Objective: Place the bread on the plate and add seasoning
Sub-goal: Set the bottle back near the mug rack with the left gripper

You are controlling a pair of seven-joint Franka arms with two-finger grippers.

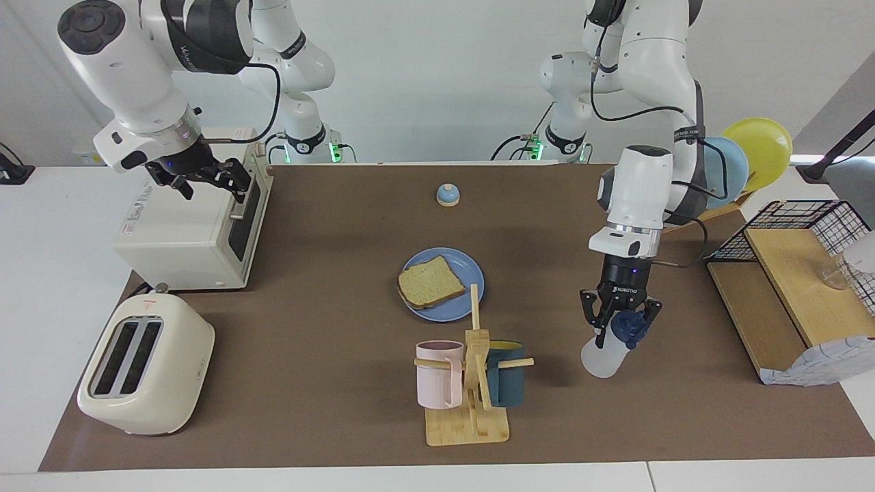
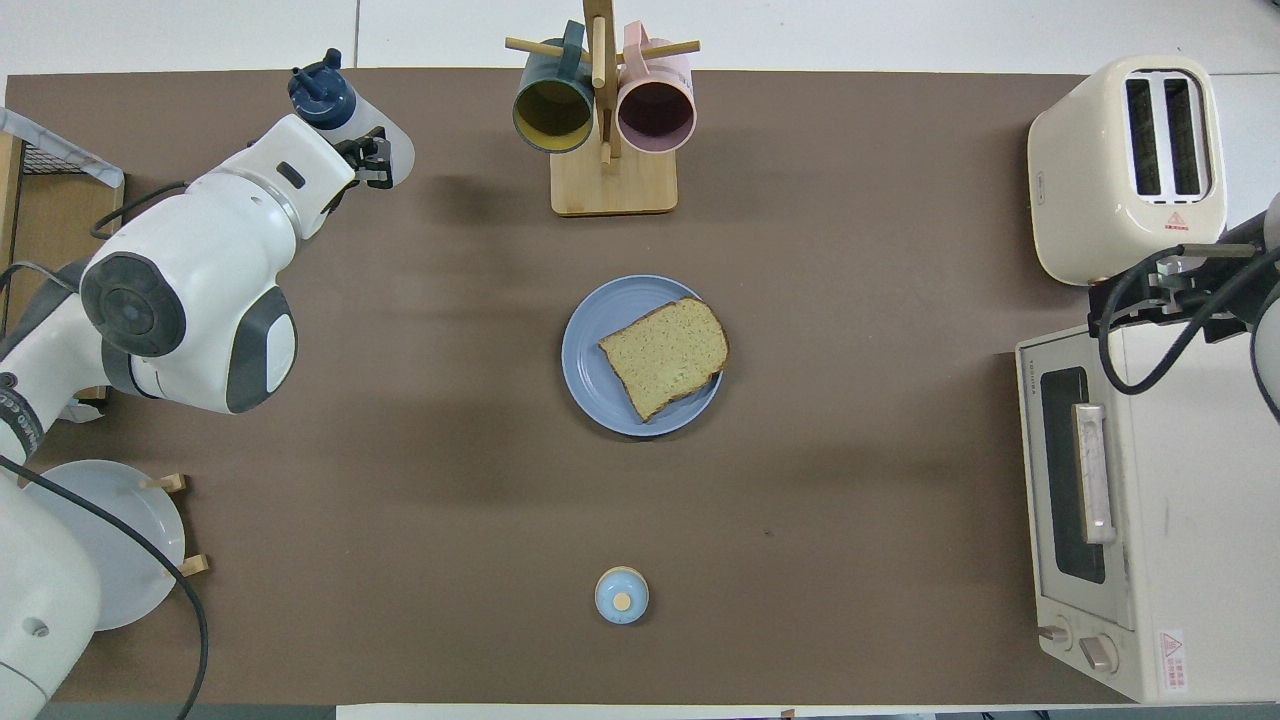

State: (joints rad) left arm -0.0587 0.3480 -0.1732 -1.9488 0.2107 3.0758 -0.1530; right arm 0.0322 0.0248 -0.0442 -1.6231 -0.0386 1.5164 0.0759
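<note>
1. Facing view: the bread [image 1: 431, 281] lies flat on the plate [image 1: 472, 273] at mid-table, its crust overhanging the rim toward the right arm's end, so the first half of the task looks done.
2. Facing view: the left gripper [image 1: 618, 321] is clenched on the seasoning bottle [image 1: 605, 355] just under its navy cap, toward the left arm's end of the table. The bottle hangs tilted, and whether its base is clear of the mat cannot be told.
3. Facing view: the right gripper [image 1: 205, 179] waits over the toaster oven [image 1: 184, 232], its fingers spread and holding nothing.
4. Overhead view: the bottle [image 2: 375, 135] sits well apart from the plate [image 2: 590, 345], about level with the mug rack [image 2: 605, 180]. The bread [image 2: 665, 357] covers the half of the plate toward the right arm's end.
5. Overhead view: the right arm's black gripper and cabling show near the toaster [image 2: 1130, 170].
6. Handling, as a judgement: the bottle looks light, smooth and somewhat squeezable, so a hold high on the neck below the cap resists slipping. The toast is stiff but crumbly and best taken by its edges.
</note>
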